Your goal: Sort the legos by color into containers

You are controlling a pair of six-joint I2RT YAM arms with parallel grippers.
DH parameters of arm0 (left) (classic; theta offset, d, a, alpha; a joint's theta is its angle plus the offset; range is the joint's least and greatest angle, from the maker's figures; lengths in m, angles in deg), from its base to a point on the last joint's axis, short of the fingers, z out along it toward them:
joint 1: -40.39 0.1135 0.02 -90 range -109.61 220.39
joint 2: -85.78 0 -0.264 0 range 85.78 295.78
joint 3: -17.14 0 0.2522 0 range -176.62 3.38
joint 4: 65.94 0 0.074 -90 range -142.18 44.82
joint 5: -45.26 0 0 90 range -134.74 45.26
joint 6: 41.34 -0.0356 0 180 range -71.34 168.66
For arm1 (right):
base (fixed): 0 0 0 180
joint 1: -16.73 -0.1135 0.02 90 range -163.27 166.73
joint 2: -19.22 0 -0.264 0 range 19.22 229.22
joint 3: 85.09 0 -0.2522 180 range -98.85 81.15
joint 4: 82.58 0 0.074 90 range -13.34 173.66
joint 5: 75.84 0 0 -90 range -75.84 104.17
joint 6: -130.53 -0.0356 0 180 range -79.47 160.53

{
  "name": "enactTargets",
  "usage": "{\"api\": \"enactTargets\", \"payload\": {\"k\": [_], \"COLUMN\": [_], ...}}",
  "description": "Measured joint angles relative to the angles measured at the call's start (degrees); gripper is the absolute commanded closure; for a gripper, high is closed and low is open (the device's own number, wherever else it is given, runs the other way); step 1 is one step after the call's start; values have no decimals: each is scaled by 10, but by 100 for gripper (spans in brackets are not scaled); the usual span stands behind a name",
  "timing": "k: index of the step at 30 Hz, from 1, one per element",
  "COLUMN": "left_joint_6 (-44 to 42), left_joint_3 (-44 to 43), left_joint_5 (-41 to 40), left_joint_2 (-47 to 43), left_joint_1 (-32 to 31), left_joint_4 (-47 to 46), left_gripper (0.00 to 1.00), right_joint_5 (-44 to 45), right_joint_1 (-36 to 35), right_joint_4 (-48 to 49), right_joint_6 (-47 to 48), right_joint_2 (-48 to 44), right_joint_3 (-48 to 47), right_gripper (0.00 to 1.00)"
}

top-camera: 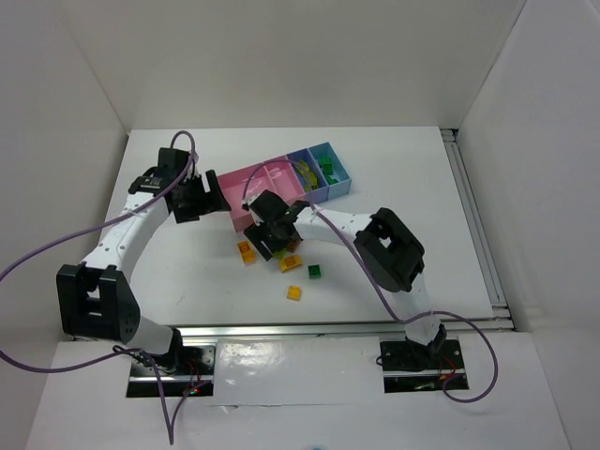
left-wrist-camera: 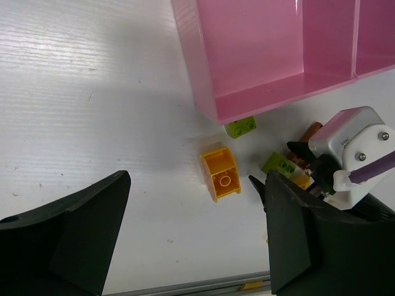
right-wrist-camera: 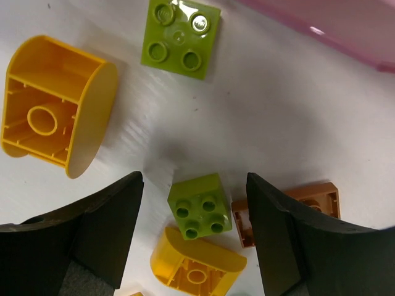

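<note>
**Hidden or unclear.** In the overhead view the right claw [top-camera: 266,236] covers most of the loose brick cluster, and both arms cross the near ends of the two pink plastic bins [top-camera: 242,178]. In the right wrist view a small brown plastic brick [right-wrist-camera: 290,206] sits partly behind the finger at 3 o'clock. A yellow curved brick [right-wrist-camera: 194,266] is cut off at 6 o'clock.

**Claws.** The right claw stands partly open. Its fingers are either side of a lime green four-stud brick [right-wrist-camera: 199,213], with a gap on each side, and nothing is gripped. The left claw [left-wrist-camera: 188,185] is spread wide and empty. A yellow hollow brick [left-wrist-camera: 221,174] lies upturned on the table well below its fingertips.

**Surroundings.**
- The four joined bins lie at 12 o'clock of the cluster.
- The darker blue bin [top-camera: 317,195] holds a lime-yellow piece.
- The light blue bin [top-camera: 339,186] holds dark green pieces.
- A second lime green brick [left-wrist-camera: 242,127] lies just short of the pink bin's outer wall.
- A dark green brick [top-camera: 315,271] and an orange-yellow brick [top-camera: 294,292] lie apart at 5 o'clock of the right claw.

**Surface and room.** The white table [top-camera: 422,159] is enclosed by plain white walls. Purple cables [top-camera: 56,246] trail along both arms.
</note>
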Motion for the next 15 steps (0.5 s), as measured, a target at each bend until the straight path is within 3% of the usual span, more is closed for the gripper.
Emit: {"api": "enactTargets", "payload": {"k": [8,15], "left_joint_6": [0,0], "left_joint_3": [3,3], "left_joint_5": [3,16], "left_joint_2": [-1,-1], "left_joint_1": [6,7], "left_joint_4": [0,0], "left_gripper": [9,9], "right_joint_5": [-13,5], "right_joint_1": [-1,-7], "right_joint_4": [-1,-3], "right_joint_6": [11,17], "right_joint_2": [-3,-14], "right_joint_3": [15,34], "right_gripper": [25,46]}}
